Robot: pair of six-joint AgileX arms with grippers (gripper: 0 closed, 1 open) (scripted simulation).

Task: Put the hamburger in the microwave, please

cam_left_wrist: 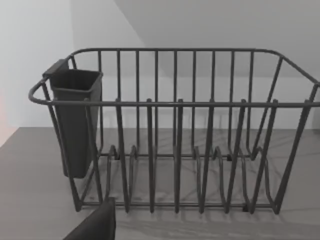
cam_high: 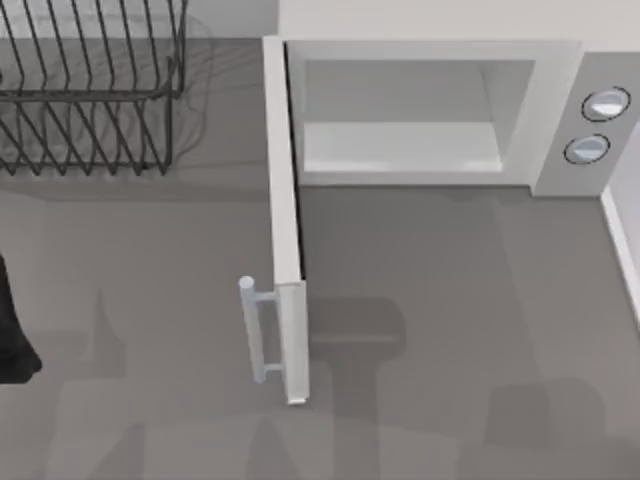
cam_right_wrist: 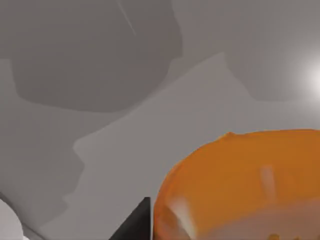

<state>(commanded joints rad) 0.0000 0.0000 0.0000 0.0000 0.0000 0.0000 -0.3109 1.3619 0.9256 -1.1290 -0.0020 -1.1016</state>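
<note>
The hamburger (cam_right_wrist: 240,180) looms large and orange in the right wrist view, just above the grey tabletop. My right gripper (cam_right_wrist: 220,235) is shut on it, and one black fingertip (cam_right_wrist: 137,225) shows beside it. The white microwave (cam_high: 560,110) stands at the back right of the table. Its door (cam_high: 285,220) is swung wide open toward the front, with the silver handle (cam_high: 258,330) on its left face. The cavity (cam_high: 400,130) holds nothing. My left arm (cam_high: 12,335) is parked at the table's left edge.
A dark wire rack (cam_high: 90,80) stands at the back left, seen close in the left wrist view (cam_left_wrist: 175,135) with a dark cup (cam_left_wrist: 75,120) hung on its end. Two round knobs (cam_high: 605,103) sit on the microwave's right panel. Arm shadows fall on the front table.
</note>
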